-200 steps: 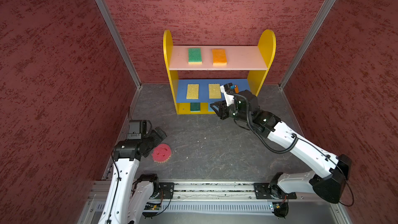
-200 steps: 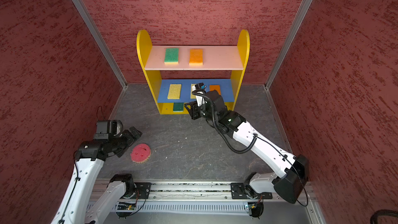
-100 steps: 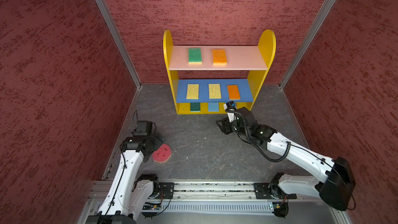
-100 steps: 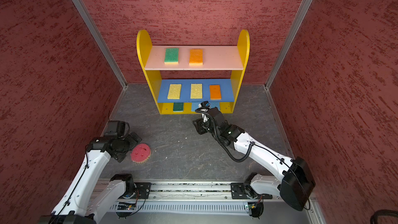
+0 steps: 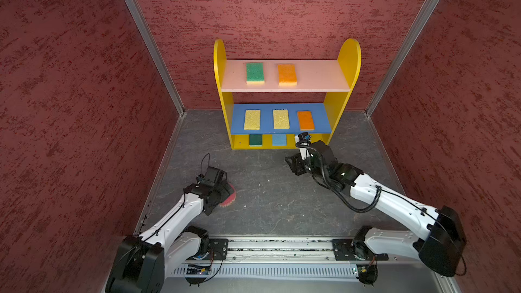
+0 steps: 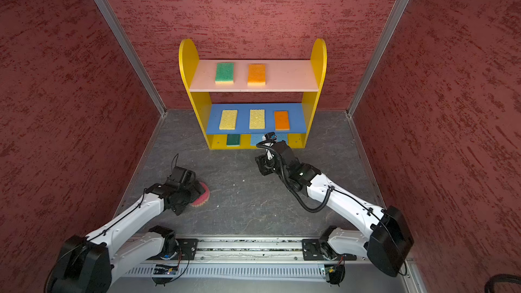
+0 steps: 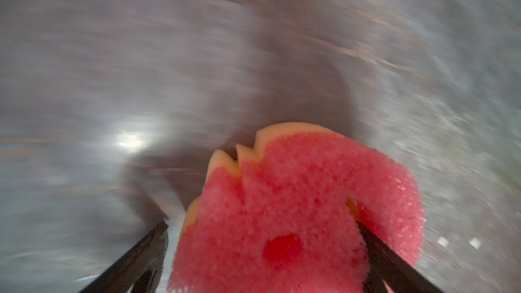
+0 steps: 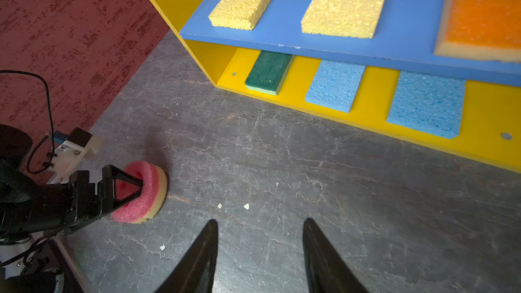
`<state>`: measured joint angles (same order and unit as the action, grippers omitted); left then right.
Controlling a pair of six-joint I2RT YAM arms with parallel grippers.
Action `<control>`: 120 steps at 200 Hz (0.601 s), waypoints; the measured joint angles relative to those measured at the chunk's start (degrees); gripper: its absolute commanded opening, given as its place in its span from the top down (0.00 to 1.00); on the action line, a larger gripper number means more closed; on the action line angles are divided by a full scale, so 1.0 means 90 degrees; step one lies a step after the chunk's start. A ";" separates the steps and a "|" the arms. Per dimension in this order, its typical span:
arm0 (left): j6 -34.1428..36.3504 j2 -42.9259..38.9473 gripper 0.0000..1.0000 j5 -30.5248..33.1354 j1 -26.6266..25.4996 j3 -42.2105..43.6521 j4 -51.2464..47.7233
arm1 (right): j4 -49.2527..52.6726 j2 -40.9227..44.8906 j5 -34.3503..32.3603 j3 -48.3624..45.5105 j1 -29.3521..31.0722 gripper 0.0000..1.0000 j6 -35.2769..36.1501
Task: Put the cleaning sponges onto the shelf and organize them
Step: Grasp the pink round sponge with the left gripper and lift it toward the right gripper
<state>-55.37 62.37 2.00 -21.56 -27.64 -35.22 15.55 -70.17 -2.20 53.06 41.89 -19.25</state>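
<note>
Sponge pick-up, last item: the round pink sponge [image 7: 296,215] lies flat on the grey floor [image 8: 282,164], well apart from the shelf [image 5: 349,60]. Eight rectangular sponges [image 5: 255,72] are already laid out on the shelf's three boards.

The left gripper [image 7: 262,224] is spread fully over the pink sponge, with nothing grasped. One finger [image 7: 394,260] is set on the sponge's upper face near an eye hole. The other is just beside the scalloped edge. The right gripper [image 8: 260,221] is parted and empty, high over the floor in front of the yellow base board [image 8: 375,94].

For a sound grasp, the jaws should be recentred so that both fingers pass outside the rim. They should then be lowered close to the floor before closing. Foam yields, so closure should be stopped once the disc is firmly pinched.

Free room is seen on the pink top board [image 5: 318,76], beside the orange sponge [image 5: 287,74]. Placement there is judged suitable, provided the board's front edge is cleared on the lift.
</note>
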 measured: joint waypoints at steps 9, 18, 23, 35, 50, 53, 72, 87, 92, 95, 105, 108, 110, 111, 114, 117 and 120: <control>-0.0141 0.0352 0.00 0.0034 -0.0464 -0.0194 0.0216 | 0.0070 0.0063 -0.0036 -0.0005 -0.0034 0.49 0.0000; -0.0255 0.0743 0.00 0.0078 -0.0896 -0.0418 0.0461 | 0.0102 0.0155 -0.0063 -0.0051 -0.0078 0.49 0.0000; -0.0323 0.0950 0.00 0.0080 -0.1107 -0.0539 0.0563 | 0.0119 0.0221 -0.0078 -0.0087 -0.0109 0.49 -0.0002; -0.0415 0.1452 0.00 0.0090 -0.1549 -0.0884 0.0789 | 0.0143 0.0408 -0.0080 -0.0228 -0.0216 0.49 -0.0056; -0.0500 0.2118 0.00 0.0046 -0.1994 -0.1396 0.1008 | 0.0165 0.0636 -0.0053 -0.0469 -0.0401 0.49 -0.0177; -0.0508 0.2225 0.00 0.0034 -0.2055 -0.1489 0.1052 | 0.0172 0.0670 -0.0051 -0.0517 -0.0442 0.48 -0.0204; -0.0542 0.2922 0.00 -0.0136 -0.2412 -0.2123 0.1311 | 0.0211 0.0886 0.0039 -0.0891 -0.0746 0.48 -0.0423; -0.0534 0.3383 0.00 -0.0270 -0.2623 -0.2591 0.1440 | 0.0277 0.1039 0.0100 -0.1200 -0.0937 0.48 -0.0590; -0.0532 0.3509 0.00 -0.0308 -0.2691 -0.2735 0.1462 | 0.0308 0.1090 0.0117 -0.1292 -0.0998 0.47 -0.0639; -0.0532 0.3580 0.00 -0.0345 -0.2725 -0.2815 0.1479 | 0.0333 0.1124 0.0119 -0.1343 -0.1027 0.47 -0.0653; -0.0525 0.3781 0.00 -0.0408 -0.2844 -0.3087 0.1498 | 0.0410 0.1226 0.0136 -0.1508 -0.1127 0.46 -0.0748; -0.0525 0.3827 0.00 -0.0435 -0.2873 -0.3157 0.1508 | 0.0430 0.1253 0.0143 -0.1547 -0.1151 0.46 -0.0770; -0.0517 0.3866 0.00 -0.0452 -0.2897 -0.3203 0.1515 | 0.0440 0.1275 0.0151 -0.1576 -0.1175 0.46 -0.0784; -0.0515 0.3883 0.00 -0.0464 -0.2909 -0.3235 0.1520 | 0.0444 0.1285 0.0155 -0.1593 -0.1190 0.46 -0.0794; -0.0510 0.3920 0.00 -0.0493 -0.2936 -0.3298 0.1535 | 0.0457 0.1309 0.0165 -0.1630 -0.1217 0.46 -0.0816; -0.0510 0.3961 0.00 -0.0517 -0.2965 -0.3354 0.1540 | 0.0464 0.1341 0.0180 -0.1673 -0.1246 0.46 -0.0838; -0.0508 0.3995 0.00 -0.0539 -0.2992 -0.3424 0.1542 | 0.0476 0.1358 0.0194 -0.1702 -0.1263 0.46 -0.0852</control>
<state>-59.94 98.32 -2.85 -48.49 -58.46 -21.34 19.84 -57.95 -0.45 37.74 30.52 -26.92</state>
